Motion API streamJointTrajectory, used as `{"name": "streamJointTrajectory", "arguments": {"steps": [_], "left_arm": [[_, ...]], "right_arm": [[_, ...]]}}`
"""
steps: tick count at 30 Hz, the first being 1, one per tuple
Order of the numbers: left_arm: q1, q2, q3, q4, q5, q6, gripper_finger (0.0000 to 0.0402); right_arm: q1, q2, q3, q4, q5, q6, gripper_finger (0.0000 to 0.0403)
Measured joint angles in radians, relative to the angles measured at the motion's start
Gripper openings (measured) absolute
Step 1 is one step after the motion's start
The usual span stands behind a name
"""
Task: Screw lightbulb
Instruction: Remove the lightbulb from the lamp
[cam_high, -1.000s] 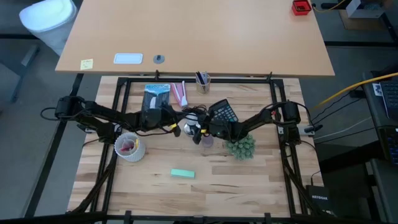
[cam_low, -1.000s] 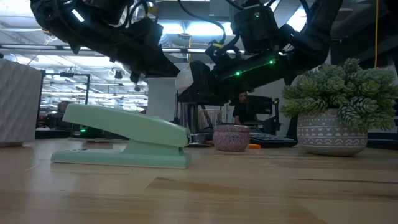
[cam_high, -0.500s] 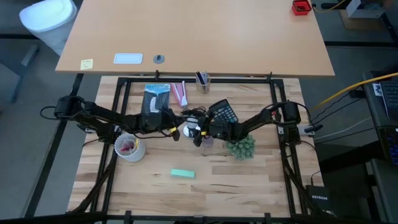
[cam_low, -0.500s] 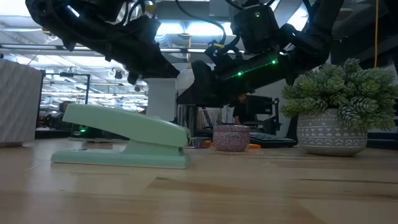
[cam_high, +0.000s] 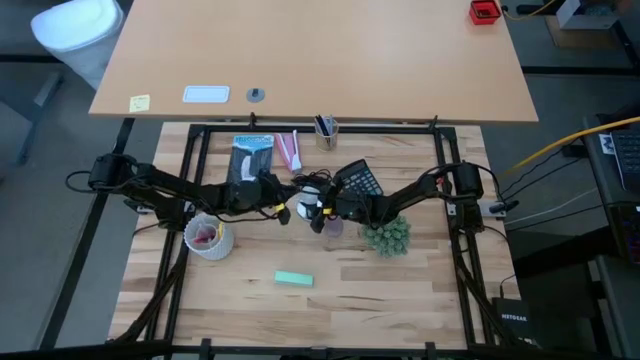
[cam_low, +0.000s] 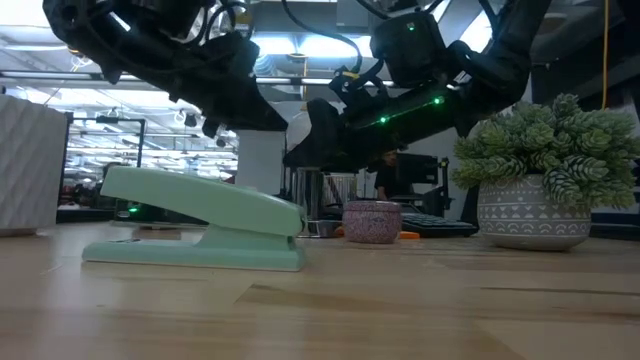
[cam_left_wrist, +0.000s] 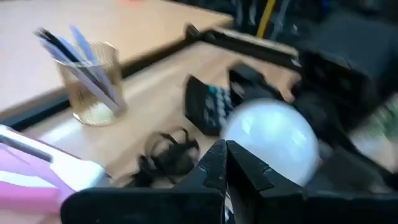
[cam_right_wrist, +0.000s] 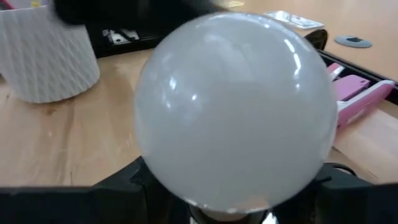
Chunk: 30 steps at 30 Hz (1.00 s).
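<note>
The frosted-white lightbulb (cam_high: 301, 207) is held in the air at the table's middle by my right gripper (cam_high: 318, 211), which comes from the right. It fills the right wrist view (cam_right_wrist: 233, 106), globe pointing away from the wrist; its screw base is hidden. My left gripper (cam_high: 281, 209) comes from the left, shut, its tips (cam_left_wrist: 226, 155) right beside the globe (cam_left_wrist: 272, 140). I cannot tell whether they touch it. In the low view a sliver of the bulb (cam_low: 295, 128) shows between the two grippers, well above the table. My right gripper pinches the bulb between its two fingers, one on each side of the globe's narrow end (cam_right_wrist: 205, 208). The fingers (cam_right_wrist: 118, 182) lie level, coming from the table's right. The bulb is clear of the table, its round end toward the left arm.
Near the grippers lie a black calculator (cam_high: 360, 180), a tangle of black cord (cam_left_wrist: 168, 154), a small purple jar (cam_low: 372, 221) and a potted plant (cam_high: 387, 237). A white ribbed cup (cam_high: 208, 237), a mint stapler (cam_high: 293, 279), a pen cup (cam_high: 326, 129) and a pink stapler (cam_high: 288, 150) stand farther off.
My left gripper has drawn back a little toward the table's left and come again to the bulb. The bulb has stayed in my right gripper at the same height.
</note>
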Motion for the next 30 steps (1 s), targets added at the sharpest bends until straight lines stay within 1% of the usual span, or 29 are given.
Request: {"name": "streamJointTrajectory", "arguments": {"steps": [2, 5, 8, 10, 13, 16, 19, 25, 30], "left_arm": [[0.009, 0.0, 0.0, 0.033, -0.025, 0.009, 0.0], [0.028, 0.0, 0.0, 0.083, -0.028, 0.057, 0.0], [0.059, 0.0, 0.0, 0.09, -0.022, 0.079, 0.0], [0.076, 0.0, 0.0, 0.077, 0.01, 0.069, 0.0], [0.086, 0.0, 0.0, 0.06, 0.088, 0.048, 0.0], [0.07, 0.0, 0.0, 0.06, 0.142, 0.048, 0.0], [0.043, 0.0, 0.0, 0.055, 0.161, 0.047, 0.0], [-0.007, -0.002, 0.001, -0.019, 0.166, 0.002, 0.0], [-0.037, -0.002, 0.001, -0.022, 0.167, -0.008, 0.0]], "right_arm": [[0.0, 0.0, 0.0, -0.002, -0.008, 0.0, 0.0213], [0.0, 0.0, 0.0, -0.002, -0.008, -0.001, 0.0213], [0.001, 0.0, 0.0, -0.002, -0.009, -0.001, 0.0213], [0.001, 0.0, 0.0, -0.002, -0.009, -0.001, 0.0213], [0.001, 0.0, 0.0, -0.002, -0.009, -0.001, 0.0214], [0.001, 0.0, 0.0, -0.002, -0.009, -0.002, 0.0214], [0.001, 0.0, 0.0, -0.002, -0.009, -0.002, 0.0214], [0.002, 0.0, 0.0, -0.013, -0.012, -0.003, 0.0214], [0.001, 0.0, 0.0, -0.014, -0.043, -0.002, 0.0214]]}}
